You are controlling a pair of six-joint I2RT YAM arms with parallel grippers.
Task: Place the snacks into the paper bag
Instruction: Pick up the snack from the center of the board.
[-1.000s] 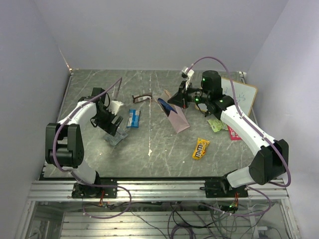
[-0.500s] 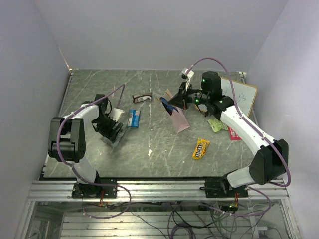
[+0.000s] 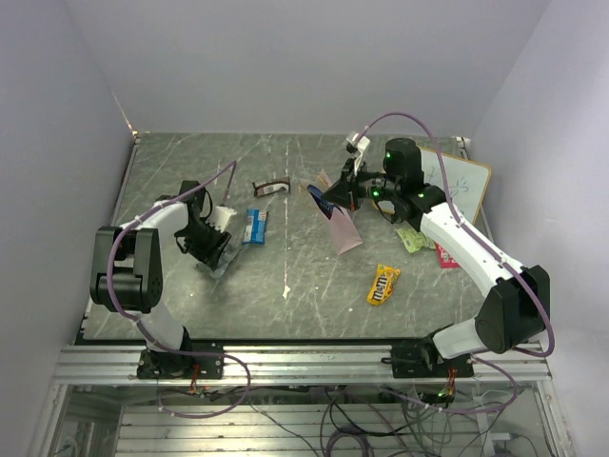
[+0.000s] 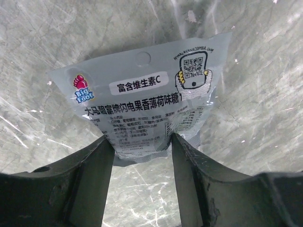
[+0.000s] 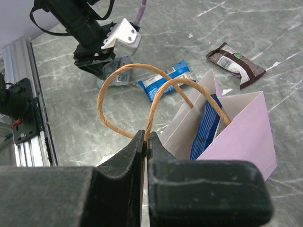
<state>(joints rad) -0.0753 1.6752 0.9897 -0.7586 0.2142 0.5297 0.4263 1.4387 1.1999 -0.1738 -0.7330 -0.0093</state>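
Observation:
The paper bag (image 3: 343, 231) stands tilted at mid table. My right gripper (image 3: 348, 191) is shut on one of its thin handles (image 5: 158, 101), seen in the right wrist view (image 5: 145, 137). The dark blue chip bag (image 5: 204, 125) sits inside the bag (image 5: 246, 132). My left gripper (image 3: 211, 250) is open low over the silver-grey packet (image 3: 218, 267), which lies flat. Its fingers straddle the packet's near end (image 4: 147, 99) in the left wrist view (image 4: 142, 139). The blue-white packet (image 3: 254, 227), brown bar (image 3: 271, 188), yellow M&M's (image 3: 383, 284), light green packet (image 3: 412, 239) and pink-red packet (image 3: 444, 255) lie on the table.
A white scribbled board (image 3: 459, 181) leans at the back right behind my right arm. The light green and pink-red packets lie close under that arm. The table's metal rail (image 3: 304, 357) runs along the near edge.
My left gripper has dropped lower and a little toward the near edge onto the silver-grey packet, with its arm folded in. My right gripper holds the bag handle as before, barely moved.

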